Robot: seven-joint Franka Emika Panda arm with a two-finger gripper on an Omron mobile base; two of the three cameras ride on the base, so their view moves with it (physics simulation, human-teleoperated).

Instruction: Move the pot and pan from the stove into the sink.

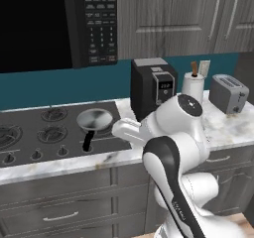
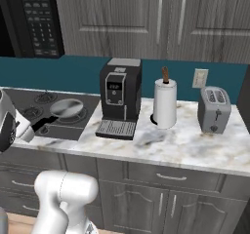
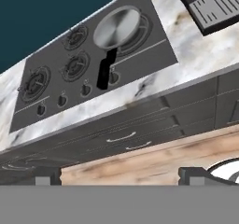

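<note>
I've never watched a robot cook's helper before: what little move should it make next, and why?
Probably swing the open gripper forward and down toward the pan. The pan sits on the stove, its black handle pointing at the front edge, and nothing is held. In the hand view the gripper is well short of the pan.

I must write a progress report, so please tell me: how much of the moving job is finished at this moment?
The pot is already off the stove. The pan sits on the stove, on its right rear burner, black handle toward the knobs. In hand: nothing; the gripper is open, away from the stove, and looks at the pan from a distance. Left: grasp the pan and carry it to the sink.
</note>
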